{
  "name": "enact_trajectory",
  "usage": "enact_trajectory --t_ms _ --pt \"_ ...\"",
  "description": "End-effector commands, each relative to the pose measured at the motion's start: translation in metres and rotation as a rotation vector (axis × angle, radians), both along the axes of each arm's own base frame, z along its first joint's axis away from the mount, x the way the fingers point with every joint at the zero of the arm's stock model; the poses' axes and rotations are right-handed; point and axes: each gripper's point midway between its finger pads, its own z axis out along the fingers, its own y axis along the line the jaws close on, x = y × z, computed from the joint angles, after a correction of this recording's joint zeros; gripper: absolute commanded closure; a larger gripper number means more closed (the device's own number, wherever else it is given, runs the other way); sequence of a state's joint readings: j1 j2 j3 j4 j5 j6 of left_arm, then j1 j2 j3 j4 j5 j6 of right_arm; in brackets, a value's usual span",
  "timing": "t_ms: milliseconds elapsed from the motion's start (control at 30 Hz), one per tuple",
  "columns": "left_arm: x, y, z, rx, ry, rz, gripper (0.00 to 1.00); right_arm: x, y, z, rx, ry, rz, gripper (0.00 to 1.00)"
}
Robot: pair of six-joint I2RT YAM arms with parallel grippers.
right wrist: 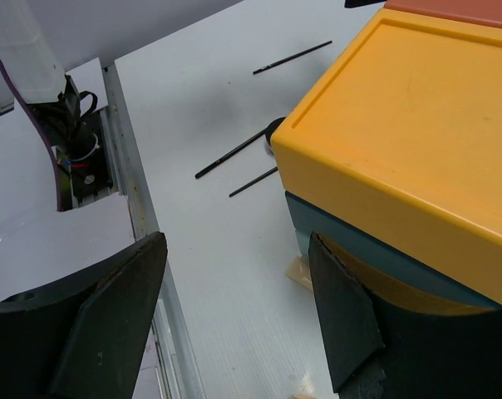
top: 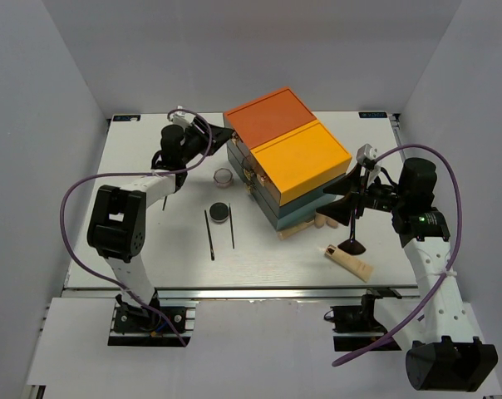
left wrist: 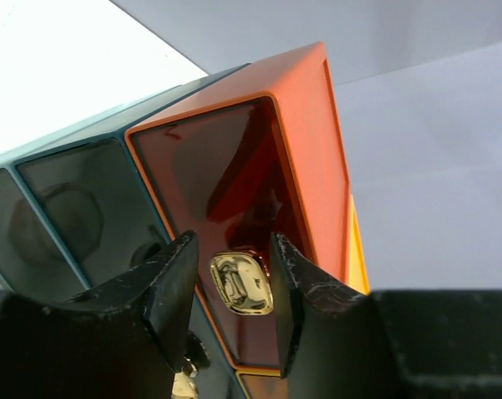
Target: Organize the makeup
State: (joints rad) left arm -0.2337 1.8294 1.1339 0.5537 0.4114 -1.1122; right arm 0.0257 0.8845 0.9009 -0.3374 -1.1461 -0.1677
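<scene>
Standing toward the back of a white, matte surface (top: 135, 274), a blocky stack of drawers (top: 305, 158) is showing a flat orange top, a yellow top beside it and teal tiers below, all smooth and hard-edged.

The makeup is lying loose on the surface, in front of the stack and beside it. A small round pinkish jar (top: 223, 176) is sitting just off the stack's left face. A round black compact (top: 220, 211) is resting a little nearer the arms. Two thin black sticks (top: 209, 235) are lying almost parallel, one on each side of the compact. Beige egg-shaped sponges (top: 305, 228) are nestling against the stack's near edge. Close to the right arm, a beige tube (top: 351, 263) is lying slanted, with a black flared brush (top: 353, 246) just beside its upper end.

The left tool (left wrist: 233, 249) is facing the glossy orange drawer front (left wrist: 234, 166). Its scuffed black fingers (left wrist: 172, 283) are straddling a shiny gold knob (left wrist: 241, 283). The tool is standing partly spread, with a sliver of gap showing on one side of the knob, so it is not pinching it.

The right tool (right wrist: 234, 249) is hovering at the stack's right end. Its fingers are spread wide and holding nothing, and the yellow corner is sitting just beside one finger.
</scene>
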Motion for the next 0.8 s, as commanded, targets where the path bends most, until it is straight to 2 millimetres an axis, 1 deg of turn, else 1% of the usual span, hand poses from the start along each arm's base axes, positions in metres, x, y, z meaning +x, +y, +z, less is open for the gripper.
enact_trajectory --t_ms 0,100,133,200,267,300,333,367,400,467,500,600,667,700,733,767 --pt "-0.005 -0.008 0.006 -0.048 -0.003 -0.039 0.51 0.005 -0.002 0.006 -0.002 -0.046 -0.010 0.25" --pt "-0.004 -0.011 0.004 -0.053 0.004 -0.053 0.54 0.006 -0.002 0.005 -0.001 -0.040 -0.010 0.25" --pt "-0.005 -0.012 0.005 -0.054 0.003 -0.064 0.59 0.006 -0.002 0.006 -0.001 -0.041 -0.010 0.25" --pt "-0.008 -0.012 0.002 -0.058 0.012 -0.071 0.61 0.008 -0.002 0.005 -0.002 -0.040 -0.015 0.25" --pt "-0.011 -0.013 0.001 -0.061 0.010 -0.082 0.64 0.008 -0.002 0.006 -0.002 -0.041 -0.016 0.25" --pt "-0.014 -0.013 -0.004 -0.063 0.022 -0.084 0.65 0.009 -0.002 0.006 -0.002 -0.040 -0.016 0.25" --pt "-0.017 -0.013 -0.003 -0.065 0.019 -0.087 0.67 0.009 -0.002 0.006 -0.002 -0.040 -0.016 0.25" --pt "-0.018 -0.013 -0.004 -0.065 0.019 -0.092 0.71 0.009 -0.002 0.006 -0.002 -0.041 -0.015 0.25" --pt "-0.020 -0.013 -0.006 -0.060 0.021 -0.097 0.73 0.010 -0.002 0.006 -0.003 -0.040 -0.018 0.25" --pt "-0.026 -0.013 -0.008 -0.052 0.025 -0.105 0.75 0.011 -0.002 0.007 -0.004 -0.042 -0.022 0.25" --pt "-0.028 -0.011 -0.012 -0.040 0.030 -0.106 0.75 0.011 -0.002 0.007 -0.004 -0.041 -0.021 0.25" --pt "-0.032 -0.004 -0.012 -0.031 0.029 -0.097 0.77 0.013 -0.003 0.006 -0.006 -0.040 -0.025 0.25" --pt "-0.033 0.001 -0.013 -0.033 0.033 -0.089 0.75 0.013 -0.003 0.006 -0.005 -0.040 -0.023 0.25" --pt "-0.032 0.007 -0.013 -0.036 0.036 -0.078 0.71 0.013 -0.003 0.007 -0.005 -0.042 -0.025 0.25" --pt "-0.032 0.009 -0.013 -0.039 0.039 -0.073 0.63 0.014 -0.003 0.006 -0.006 -0.039 -0.026 0.25" --pt "-0.032 0.011 -0.012 -0.042 0.041 -0.071 0.49 0.014 -0.003 0.006 -0.006 -0.040 -0.026 0.25"
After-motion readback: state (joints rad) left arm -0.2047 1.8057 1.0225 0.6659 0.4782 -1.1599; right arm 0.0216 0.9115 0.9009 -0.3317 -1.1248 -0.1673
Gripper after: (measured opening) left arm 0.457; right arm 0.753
